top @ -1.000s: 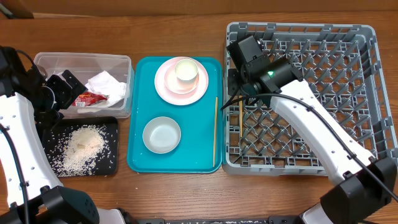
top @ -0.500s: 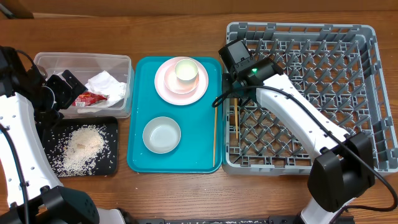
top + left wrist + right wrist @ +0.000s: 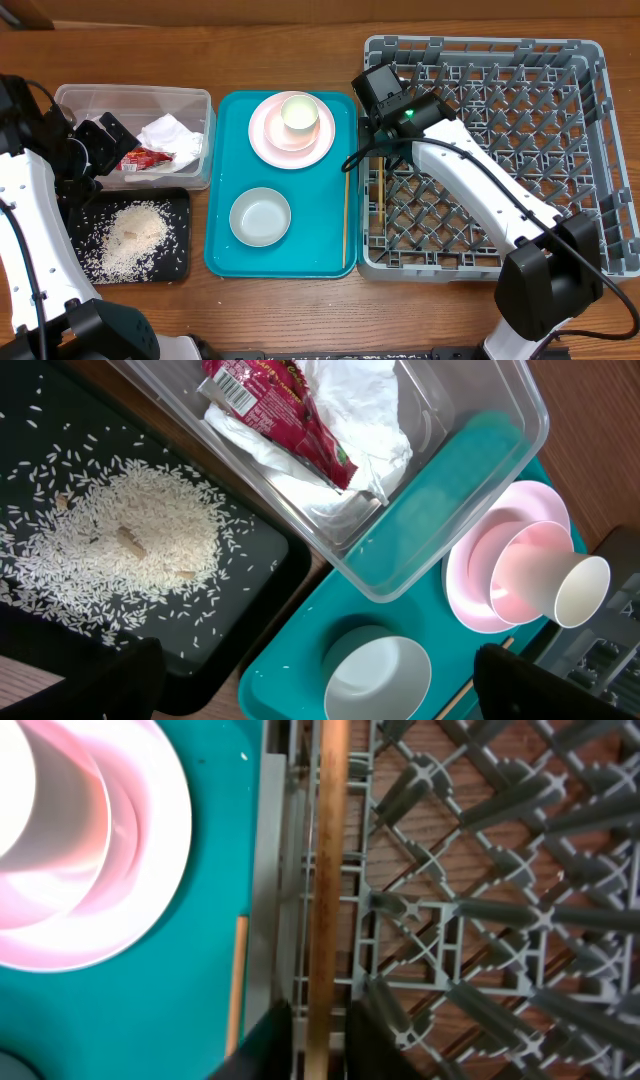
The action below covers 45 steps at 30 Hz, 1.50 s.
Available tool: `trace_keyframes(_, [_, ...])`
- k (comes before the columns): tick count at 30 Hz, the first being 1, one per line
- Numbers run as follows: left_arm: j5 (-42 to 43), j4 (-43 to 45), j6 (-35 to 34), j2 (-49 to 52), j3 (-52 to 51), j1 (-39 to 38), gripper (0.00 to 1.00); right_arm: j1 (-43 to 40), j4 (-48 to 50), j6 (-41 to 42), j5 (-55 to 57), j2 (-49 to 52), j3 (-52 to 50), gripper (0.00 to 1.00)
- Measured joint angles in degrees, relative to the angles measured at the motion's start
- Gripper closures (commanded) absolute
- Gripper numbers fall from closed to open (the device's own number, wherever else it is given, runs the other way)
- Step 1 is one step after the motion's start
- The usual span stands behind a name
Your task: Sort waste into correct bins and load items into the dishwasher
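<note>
The right gripper [image 3: 321, 1032] hangs over the 9 o'clock edge of the large square grey plastic dish rack [image 3: 590, 150]. A thin wooden chopstick [image 3: 325, 870] runs straight through the narrow gap between its two dark fingers [image 3: 255, 1055]. The fingers sit close on either side of the stick, but I cannot tell whether they pinch it or only flank it. Seen from overhead, that chopstick lies inside the rack along its 9 o'clock wall, pointing from the gripper toward 6 o'clock. A second wooden chopstick [image 3: 346, 210] lies just outside that wall, parallel to the first, on the 3 o'clock edge of the teal rectangular serving tray [image 3: 225, 262].

The left gripper [image 3: 315, 665] stands wide with nothing between its fingers, over the 7 o'clock corner of the clear rectangular plastic tub [image 3: 70, 100]. The tub holds the crumpled white paper napkin [image 3: 170, 133] and the small red snack wrapper [image 3: 148, 158]. At 6 o'clock from the tub, whitish rice grains [image 3: 135, 230] are heaped on the flat black rectangular tray [image 3: 180, 205].

On the teal tray, the pale pink round plate [image 3: 262, 140] sits toward 12 o'clock with the small white cup [image 3: 298, 112] on it. The pale grey-green bowl [image 3: 260, 216] sits toward 6 o'clock.

From overhead, the right arm covers its own fingers and the first chopstick's upper end. The right wrist view cuts that stick off at both the top and bottom edges. The left arm hides the 9 o'clock part of the black tray.
</note>
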Motion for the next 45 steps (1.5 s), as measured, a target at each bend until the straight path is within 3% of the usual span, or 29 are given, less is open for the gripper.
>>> trace_keyframes(10, [0.0,0.0,0.0,0.0,0.0,0.0,0.0,0.0,0.4,0.3,-2.2,0.0,0.0,0.75])
trace_keyframes(16, [0.0,0.0,0.0,0.0,0.0,0.0,0.0,0.9,1.3,2.6,-16.5,0.0,0.0,0.7])
trace_keyframes(20, [0.0,0.0,0.0,0.0,0.0,0.0,0.0,5.6,1.4,6.2,-19.0,0.0,0.0,0.7])
trace_keyframes(23, [0.0,0.0,0.0,0.0,0.0,0.0,0.0,12.5,1.3,10.5,-13.9,0.0,0.0,0.66])
trace_keyframes(28, [0.0,0.0,0.0,0.0,0.0,0.0,0.0,22.0,1.6,18.3,2.4,1.3,-0.2,0.37])
trace_keyframes(29, [0.0,0.0,0.0,0.0,0.0,0.0,0.0,22.5,2.1,19.1,3.4,1.5,-0.6,0.25])
trace_keyframes(30, [0.0,0.0,0.0,0.0,0.0,0.0,0.0,22.8,2.4,21.3,6.1,2.3,-1.8,0.22])
trace_keyframes(33, [0.0,0.0,0.0,0.0,0.0,0.0,0.0,21.6,2.7,22.7,7.2,3.9,-3.5,0.0])
trace_keyframes(37, [0.0,0.0,0.0,0.0,0.0,0.0,0.0,19.5,4.4,23.4,6.0,6.3,-5.0,0.0])
trace_keyframes(39, [0.0,0.0,0.0,0.0,0.0,0.0,0.0,19.5,4.6,23.6,5.6,6.3,-5.0,0.26])
trace_keyframes(40, [0.0,0.0,0.0,0.0,0.0,0.0,0.0,19.5,4.8,23.8,5.5,6.3,-5.2,0.31])
trace_keyframes(45, [0.0,0.0,0.0,0.0,0.0,0.0,0.0,19.5,11.6,25.1,5.6,6.2,-9.8,0.32])
